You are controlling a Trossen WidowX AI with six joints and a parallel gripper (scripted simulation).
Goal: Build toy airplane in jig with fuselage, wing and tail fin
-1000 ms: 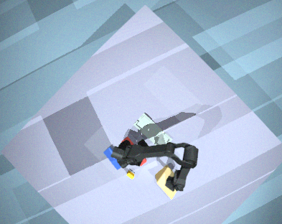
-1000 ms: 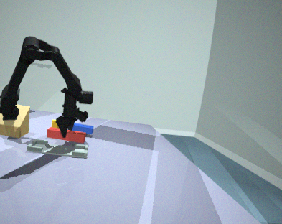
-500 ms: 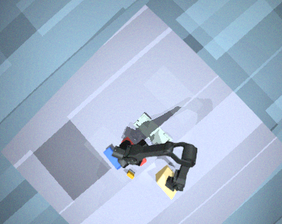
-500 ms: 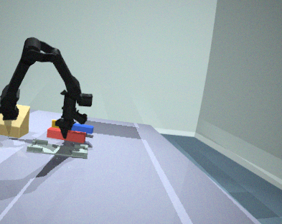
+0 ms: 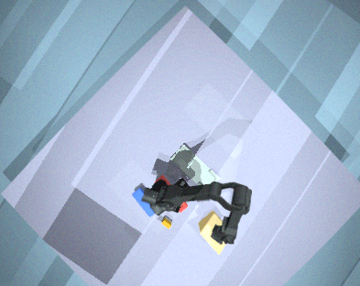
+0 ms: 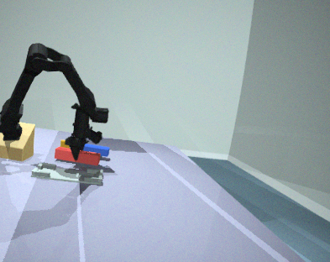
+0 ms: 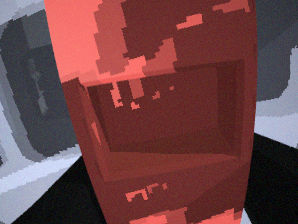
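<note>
The black robot gripper (image 5: 174, 192) (image 6: 75, 157) (image 7: 161, 143) is clamped on the long red block-shaped plane body (image 5: 183, 207) (image 6: 89, 157) (image 7: 150, 25). Its two fingers are about half open, with the red body squeezed between them. In the wrist view, one black finger (image 7: 55, 195) is on one side of the red body and the other is on the other side. They look like big dark shapes down low. The tips point down in the outside view.

The red body has a big box-shaped hole (image 7: 170, 112) in its top, and nothing is stuck in it. The red body is beside the pale green flat jig (image 5: 205, 174) (image 6: 67, 177), not in it. I can't tell if its bottom touches the table (image 5: 264, 137) (image 6: 158, 218).

The long blue block (image 5: 144, 204) (image 6: 99, 150) is near the red body, on the side away from the jig. The small yellow-orange block (image 5: 167, 223) (image 6: 63, 143) is near there too. The gripper isn't holding either of them. The black bendy arm (image 5: 200, 192) (image 6: 54, 65) reaches over from beside a tan block with a sloping side (image 5: 208, 225) (image 6: 11, 149).
</note>
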